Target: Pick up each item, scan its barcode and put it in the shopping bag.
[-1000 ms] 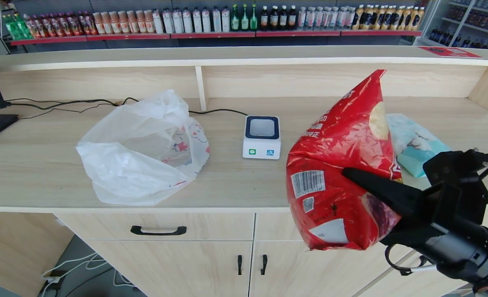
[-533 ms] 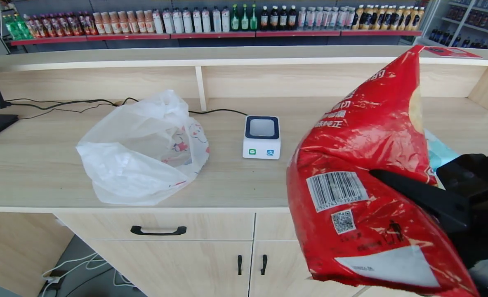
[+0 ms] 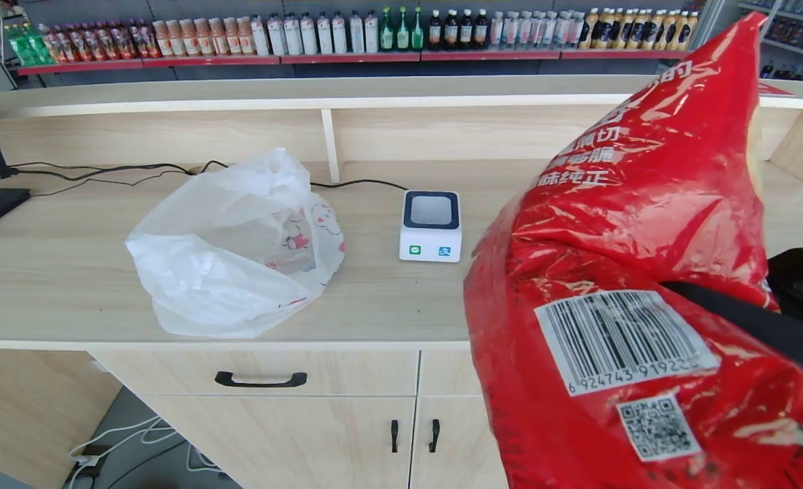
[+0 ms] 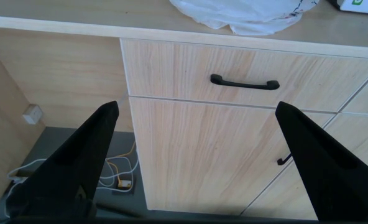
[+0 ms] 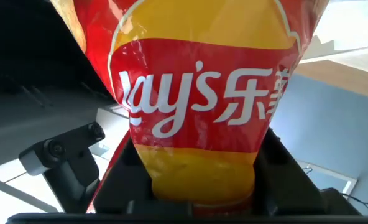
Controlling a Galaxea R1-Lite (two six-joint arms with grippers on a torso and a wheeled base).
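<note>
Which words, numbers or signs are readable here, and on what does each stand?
"6 924743 9192", last digits blurred: under the barcode on the chip bag.
White characters higher on the chip bag: not surely readable.
Logo on its front: a brand name, left unquoted.
Scanner icons and labels on the bottles: too small.

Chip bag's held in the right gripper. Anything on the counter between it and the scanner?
Nothing visible stands between the red chip bag and the scanner. The shopping bag lies on the counter beyond the scanner, to its left.
</note>
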